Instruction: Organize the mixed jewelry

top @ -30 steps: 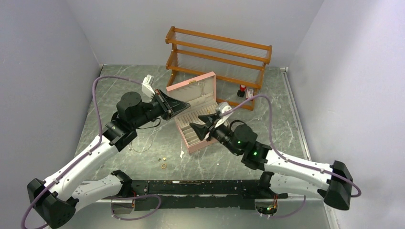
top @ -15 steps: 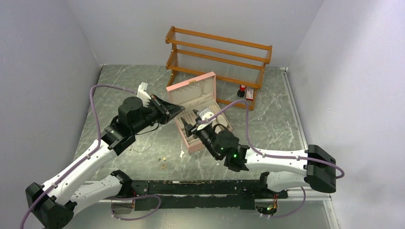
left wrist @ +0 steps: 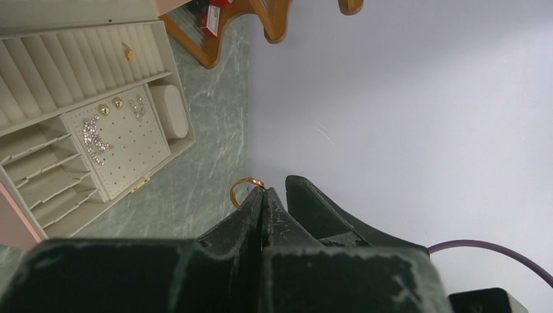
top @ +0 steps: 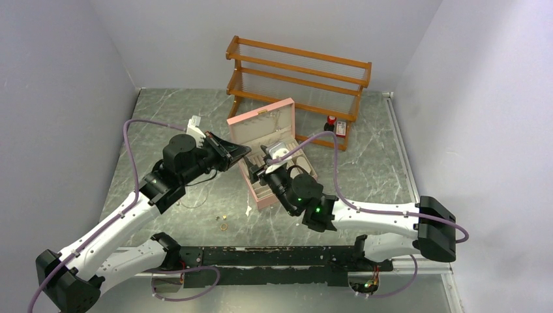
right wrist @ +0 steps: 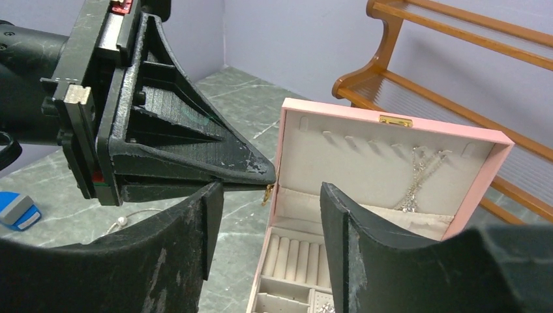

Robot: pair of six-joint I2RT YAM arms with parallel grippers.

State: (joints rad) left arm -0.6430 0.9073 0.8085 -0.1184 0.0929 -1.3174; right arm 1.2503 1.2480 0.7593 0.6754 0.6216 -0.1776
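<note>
The left arm reaches across the worktop with its jaws pressed fully together, pinching a small gold ring at their very tip; most of the ring's loop stands clear above the pinch. That tip hangs in the air just beside the left edge of the raised lid of the pink box, which lies open near the middle of the worktop. The right arm comes in from the other side, its jaws over the near-left part of the box and parted moderately wide, with nothing between the two fingers; they face the left tip and the ring but do not touch them. Inside the lid hangs a sparkly necklace. In the tray a dotted pad carries glittering earrings and gold studs, and another ring sits among the padded rolls. On the worktop to the left of the box lies a thin silvery chain, and nearer the arm bases lie two loose rings and a tiny white bit. A wooden rack stands behind the box with a small bottle and a small red-and-white box at its right foot, and a blue object lies further left.
</note>
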